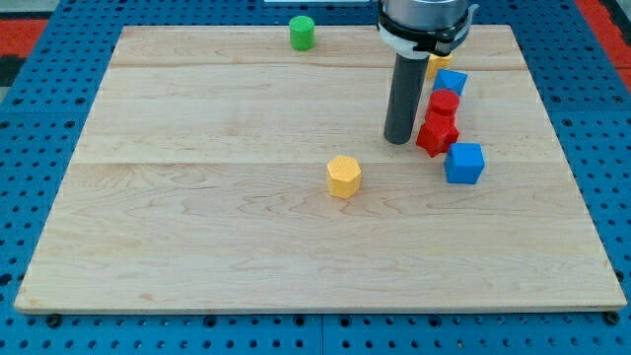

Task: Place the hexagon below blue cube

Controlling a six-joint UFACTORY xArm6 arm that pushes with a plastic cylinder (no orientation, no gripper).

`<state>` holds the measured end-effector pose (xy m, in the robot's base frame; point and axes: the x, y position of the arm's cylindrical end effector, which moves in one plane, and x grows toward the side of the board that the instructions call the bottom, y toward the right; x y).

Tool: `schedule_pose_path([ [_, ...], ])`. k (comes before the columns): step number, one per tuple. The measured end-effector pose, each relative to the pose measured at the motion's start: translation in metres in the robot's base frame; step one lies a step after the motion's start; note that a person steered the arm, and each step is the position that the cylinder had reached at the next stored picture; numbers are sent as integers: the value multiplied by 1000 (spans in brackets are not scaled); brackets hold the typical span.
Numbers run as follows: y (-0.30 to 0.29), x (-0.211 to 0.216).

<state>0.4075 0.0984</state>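
Observation:
A yellow hexagon (344,177) lies near the middle of the wooden board (197,237). A blue cube (464,163) sits to its right, at about the same height in the view. My tip (398,139) rests on the board between them, above and to the right of the hexagon, just left of a red star-shaped block (436,133). The tip touches neither the hexagon nor the blue cube.
Above the red star a red block (444,103), a second blue block (452,82) and a partly hidden yellow block (438,65) form a line towards the view's top. A green cylinder (302,33) stands at the top edge.

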Motion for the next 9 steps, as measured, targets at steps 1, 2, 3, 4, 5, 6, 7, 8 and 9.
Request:
schedule_pose_path([
  [1, 13, 1],
  [2, 22, 1],
  [3, 12, 1],
  [4, -33, 8],
  [5, -73, 15],
  [6, -87, 21],
  [7, -87, 50],
  [8, -96, 59],
  [9, -105, 62],
])
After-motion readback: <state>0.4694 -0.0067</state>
